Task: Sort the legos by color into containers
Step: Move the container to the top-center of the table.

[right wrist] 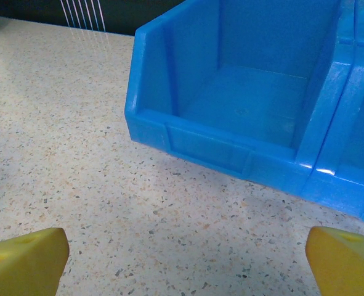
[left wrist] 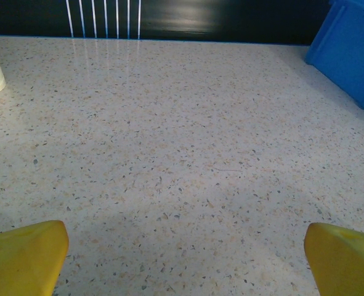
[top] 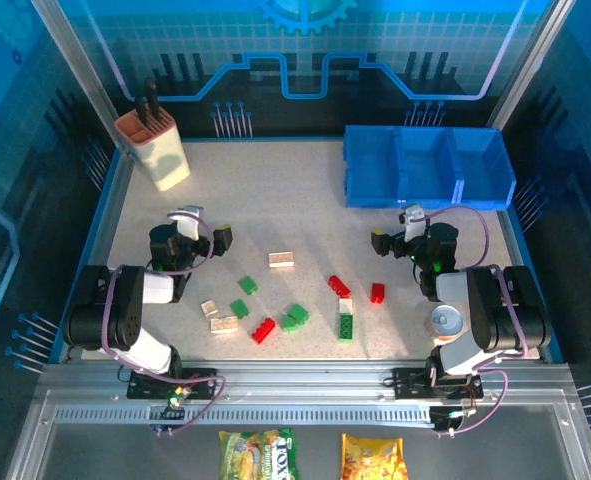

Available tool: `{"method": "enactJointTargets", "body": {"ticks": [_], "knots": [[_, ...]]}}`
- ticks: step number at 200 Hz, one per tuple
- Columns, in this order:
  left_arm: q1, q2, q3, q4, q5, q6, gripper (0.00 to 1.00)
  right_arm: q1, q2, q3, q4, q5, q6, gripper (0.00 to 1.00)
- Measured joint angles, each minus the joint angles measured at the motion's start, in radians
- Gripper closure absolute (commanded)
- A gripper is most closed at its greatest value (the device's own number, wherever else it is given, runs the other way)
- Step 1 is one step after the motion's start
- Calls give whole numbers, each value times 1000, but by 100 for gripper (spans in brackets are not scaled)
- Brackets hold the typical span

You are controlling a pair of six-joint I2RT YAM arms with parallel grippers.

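The left gripper [left wrist: 186,262] and right gripper [right wrist: 188,265] both hang with fingers spread wide, nothing between them. Below, red, green and cream bricks [top: 293,316] lie scattered on the desk [top: 225,250], between the arms. The blue bins [top: 427,168] stand beyond the right gripper, at the desk's far right.

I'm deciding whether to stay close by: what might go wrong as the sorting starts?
The red brick nearly end-on to a cream brick and green brick could be gripped together with its neighbour, mixing colours. Two green bricks lie bunched, so grabbing one may knock the other away.
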Motion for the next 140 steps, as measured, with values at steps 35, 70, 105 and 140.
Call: {"method": "enactJointTargets", "body": {"ticks": [35, 70, 105, 140], "knots": [[0, 0, 0, 0, 0, 0, 1, 0, 0, 0, 0, 0, 0, 0], [0, 0, 0, 0, -7, -2, 1, 0, 0, 0, 0, 0, 0, 0], [0, 0, 0, 0, -58, -8, 1, 0, 0, 0, 0, 0, 0, 0], [0, 0, 0, 0, -82, -22, 1, 0, 0, 0, 0, 0, 0, 0]]}}
